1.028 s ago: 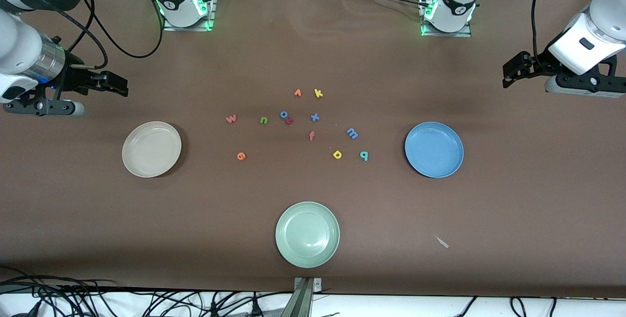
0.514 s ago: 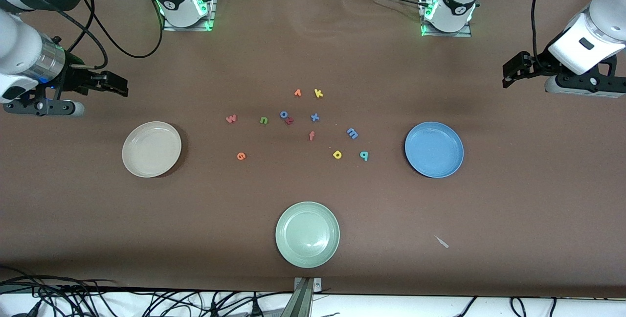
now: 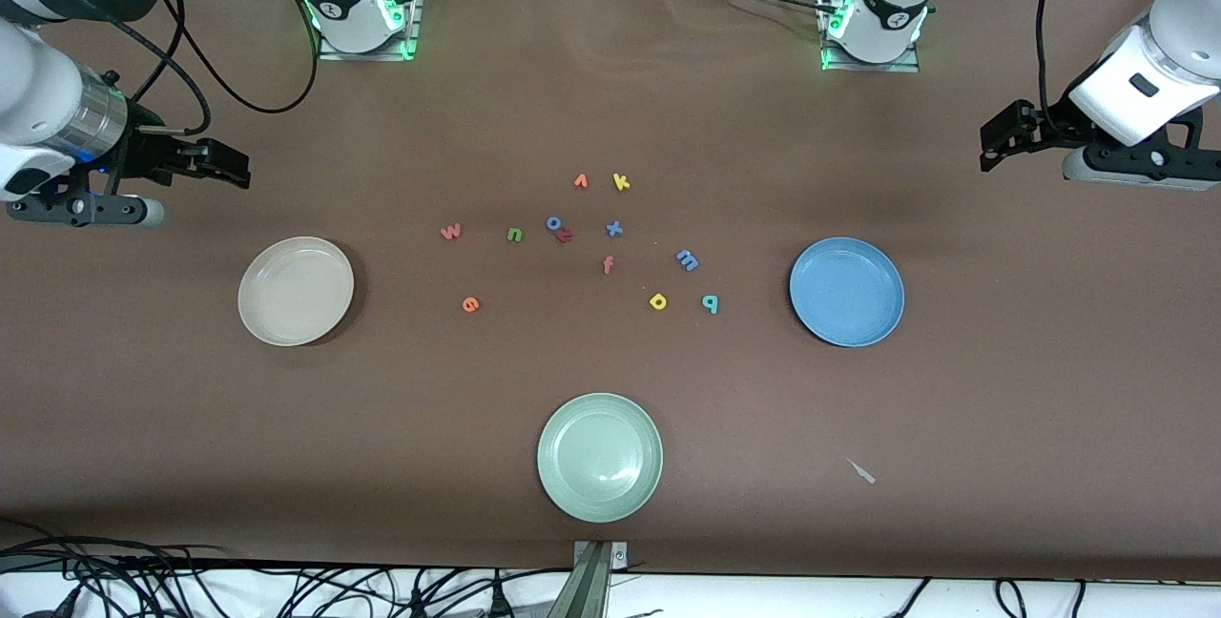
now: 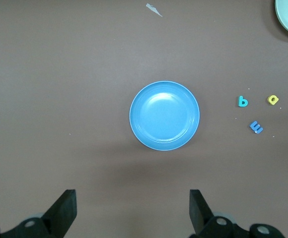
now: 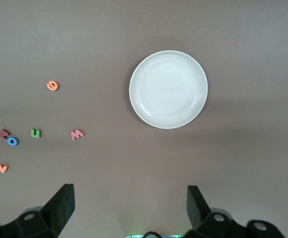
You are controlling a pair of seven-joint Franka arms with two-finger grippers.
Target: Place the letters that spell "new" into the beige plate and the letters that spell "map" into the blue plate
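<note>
While both arms wait raised at their own ends of the bench [image 3: 610, 93], each gripper has its jaws spread wide and holds nothing. The left gripper [image 3: 992, 136] hangs over bare brown bench surface toward the left arm's end; in the left wrist view its gripper [image 4: 132, 210] shows two dark, blunt fingers well apart, with the blue plate [image 4: 164, 115] in line with the gap between them but well clear of them. The right gripper [image 3: 229, 168] hangs over the bench toward the right arm's end, and in the right wrist view its gripper [image 5: 129, 206] likewise stands wide, the beige plate [image 5: 168, 89] lying out ahead of the gap, apart from the fingers.

Both plates are round, shallow and smooth with a raised rim; the beige plate [image 3: 296, 291] and the blue plate [image 3: 846, 291] sit well apart with the letters between them. The letters are small, flat, matte foam pieces lying on the brown covering. The pinkish-red "w" [image 3: 451, 232] and green "n" [image 3: 514, 235] lie near each other, the orange "e" [image 3: 469, 304] nearer the front camera, all on the beige plate's side of the cluster. The light blue "m" [image 3: 687, 260], yellow "a" [image 3: 658, 301] and teal "p" [image 3: 710, 303] lie close together on the blue plate's side. None touches a plate or a gripper. A pale green plate [image 3: 599, 457] sits nearest the front camera.
</note>
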